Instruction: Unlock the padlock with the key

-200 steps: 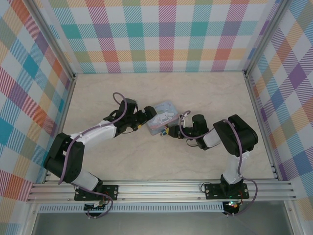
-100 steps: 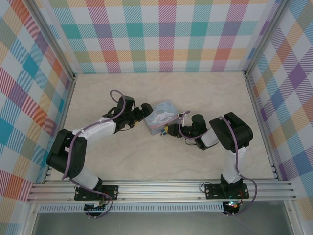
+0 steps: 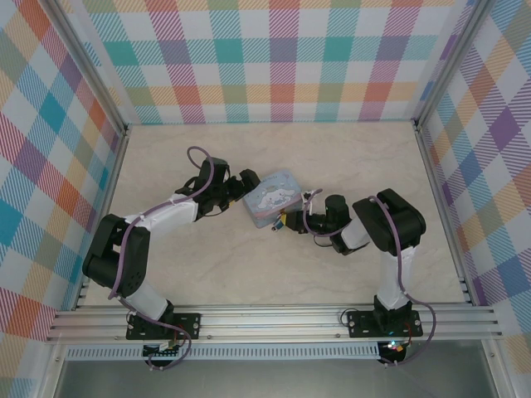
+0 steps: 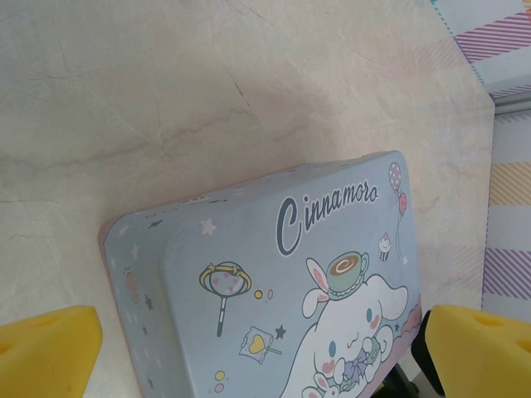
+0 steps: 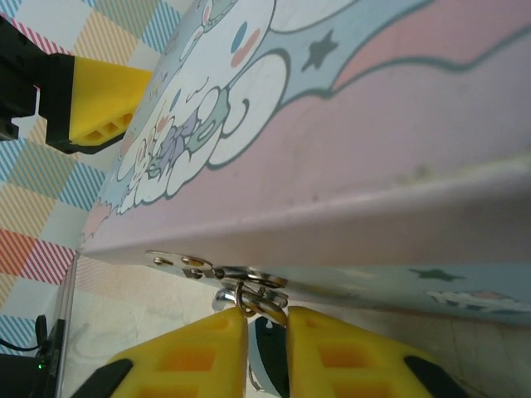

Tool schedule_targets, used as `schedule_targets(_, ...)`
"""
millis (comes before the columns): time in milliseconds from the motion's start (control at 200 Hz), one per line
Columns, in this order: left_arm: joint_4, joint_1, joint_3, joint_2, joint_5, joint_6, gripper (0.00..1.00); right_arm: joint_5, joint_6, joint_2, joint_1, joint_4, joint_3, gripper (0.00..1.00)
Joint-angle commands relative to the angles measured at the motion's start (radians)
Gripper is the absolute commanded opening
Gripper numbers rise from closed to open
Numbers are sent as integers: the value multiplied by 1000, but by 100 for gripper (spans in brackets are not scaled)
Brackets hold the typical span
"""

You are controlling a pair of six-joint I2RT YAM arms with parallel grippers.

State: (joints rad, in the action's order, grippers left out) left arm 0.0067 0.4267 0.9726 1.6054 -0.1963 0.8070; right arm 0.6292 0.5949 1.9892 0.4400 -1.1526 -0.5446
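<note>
Padlock (image 5: 264, 355): hangs at the hasp on the tin's (image 3: 274, 196) front wall, just under the lid edge. Silvery shackle (image 5: 249, 300) is threaded through the hasp ring. In the right wrist view the long axis runs 12–6 o'clock, shackle end at 12, body toward 6. Only a sliver of pale blue body is visible, the rest is hidden by the pads.

R hand (image 5: 267, 319): yellow pads (image 5: 199, 348) nearly pressed together, pinching the padlock body in the narrow gap. The tips reach up to the shackle loop.

Top view: R hand (image 3: 286, 219) sits at the tin's 5 o'clock side, where the hasp is. Padlock small but visible from there.

Tin: pale blue, cartoon print with "Cinnamoro…" lettering, rectangular w/ rounded corners. Lies flat on the surface (image 3: 207, 274), long axis approx 8–2 o'clock in the top view. Lid is down, hasp closed by the shackle; contents can't be seen.

L hand (image 3: 242, 189): at the tin's 9 o'clock end. Left wrist view shows the pads (image 4: 46, 348) spread wide, one at each lower corner of the frame, with the tin's end between them. Pad-to-tin contact: can't tell.

Surroundings: pale marbled surface, plaid walls on three sides.
</note>
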Motion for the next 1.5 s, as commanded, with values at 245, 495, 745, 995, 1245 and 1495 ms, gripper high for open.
schedule_targets(245, 26, -13, -27, -19, 11, -26, 100, 1, 20, 19, -11, -108, 23, 5)
schedule_targets(495, 26, -14, -41, -27, 4, -30, 100, -8, 26, 21, -12, -118, 26, 1)
schedule_targets(745, 15, -14, -47, -21, 22, -46, 100, -43, 102, 28, -41, -209, 53, 0)
schedule_targets(995, 27, -13, -65, -22, 7, -39, 100, -82, 166, 24, -50, -254, 63, 0)
schedule_targets(1245, 27, -14, -84, -41, 12, -42, 100, -121, 183, -8, -53, -254, 73, 0)
schedule_targets(1495, -13, -17, -86, -120, 44, -77, 100, -168, 137, -128, -82, -171, 138, 0)
